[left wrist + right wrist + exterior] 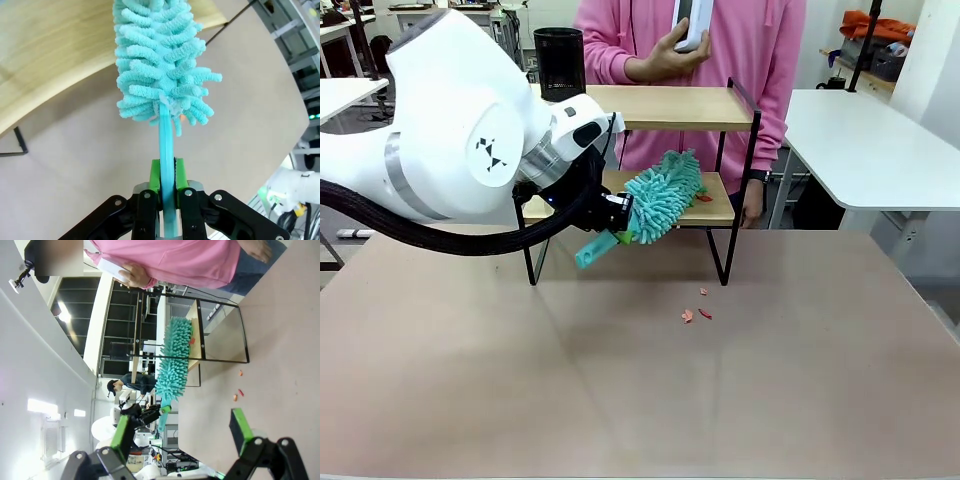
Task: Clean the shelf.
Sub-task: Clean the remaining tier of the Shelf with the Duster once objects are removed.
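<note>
Tabletop (620, 400) is seen bearing the shelf (660, 108) at its far edge. Before the lower board's left half, the left gripper (167, 172) is clenched on a teal duster (665, 195) laid across that board; the right gripper (180, 426) is released.

- The shelf (665, 106) is set on the tabletop (640, 400), toward its far edge, about the middle.
- A person (740, 60) is placed behind the shelf, at the table's far side.
- A container (559, 62) is stood on the upper board, at its left end.
- The duster (663, 196) is laid with its head on the lower board; its handle is slanted out before the shelf, down to the left, and is clamped in the left gripper (167, 175).
- A scrap (704, 198) is left on the lower board, just right of the duster's head.
- Loose scraps (696, 314) are scattered on the tabletop, before the shelf's front right leg.
- A side table (870, 140) is placed right of the shelf, beyond the tabletop.
</note>
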`<state>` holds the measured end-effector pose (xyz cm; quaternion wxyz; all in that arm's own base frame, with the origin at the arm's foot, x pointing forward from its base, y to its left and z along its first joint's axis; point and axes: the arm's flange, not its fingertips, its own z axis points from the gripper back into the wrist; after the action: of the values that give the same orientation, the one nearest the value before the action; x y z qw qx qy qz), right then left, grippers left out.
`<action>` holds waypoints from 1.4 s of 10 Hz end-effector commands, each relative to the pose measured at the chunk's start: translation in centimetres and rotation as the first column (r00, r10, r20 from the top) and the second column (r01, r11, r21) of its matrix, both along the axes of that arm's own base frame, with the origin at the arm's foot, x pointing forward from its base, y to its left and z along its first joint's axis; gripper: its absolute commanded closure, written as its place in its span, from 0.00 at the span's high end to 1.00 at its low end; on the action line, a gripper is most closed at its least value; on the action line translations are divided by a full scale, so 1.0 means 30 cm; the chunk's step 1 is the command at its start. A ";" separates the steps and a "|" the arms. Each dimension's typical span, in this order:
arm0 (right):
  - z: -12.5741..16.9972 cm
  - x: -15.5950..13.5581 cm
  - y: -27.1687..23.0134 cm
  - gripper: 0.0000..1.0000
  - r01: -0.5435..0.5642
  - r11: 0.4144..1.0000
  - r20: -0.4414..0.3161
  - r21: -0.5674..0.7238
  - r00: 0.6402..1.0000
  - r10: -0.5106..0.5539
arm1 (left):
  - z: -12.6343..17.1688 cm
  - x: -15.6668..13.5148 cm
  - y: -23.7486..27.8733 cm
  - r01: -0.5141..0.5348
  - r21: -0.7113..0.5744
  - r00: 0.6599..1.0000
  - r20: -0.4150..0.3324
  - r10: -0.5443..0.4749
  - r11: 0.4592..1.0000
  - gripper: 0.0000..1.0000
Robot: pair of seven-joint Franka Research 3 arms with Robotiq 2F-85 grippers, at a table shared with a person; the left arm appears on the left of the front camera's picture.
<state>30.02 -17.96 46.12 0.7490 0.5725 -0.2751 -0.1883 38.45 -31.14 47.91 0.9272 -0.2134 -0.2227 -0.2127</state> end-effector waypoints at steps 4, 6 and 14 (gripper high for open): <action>0.001 0.012 0.002 1.00 0.006 1.000 0.037 0.001 0.999 -0.006 | 0.024 -0.003 -0.016 0.244 -0.001 0.968 -0.053 -0.243 0.970 0.12; 0.001 0.012 0.002 1.00 0.006 1.000 0.037 0.001 0.999 -0.006 | 0.041 -0.013 0.047 0.327 0.041 0.943 -0.077 -0.324 0.944 0.12; 0.001 0.012 0.002 1.00 0.006 1.000 0.037 0.001 0.999 -0.006 | 0.195 -0.148 0.364 0.338 -0.027 0.938 -0.067 -0.339 0.941 0.12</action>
<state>30.02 -17.97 46.12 0.7490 0.5727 -0.2751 -0.1881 34.34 -20.71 54.39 0.8911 -0.2495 -0.1428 -0.3510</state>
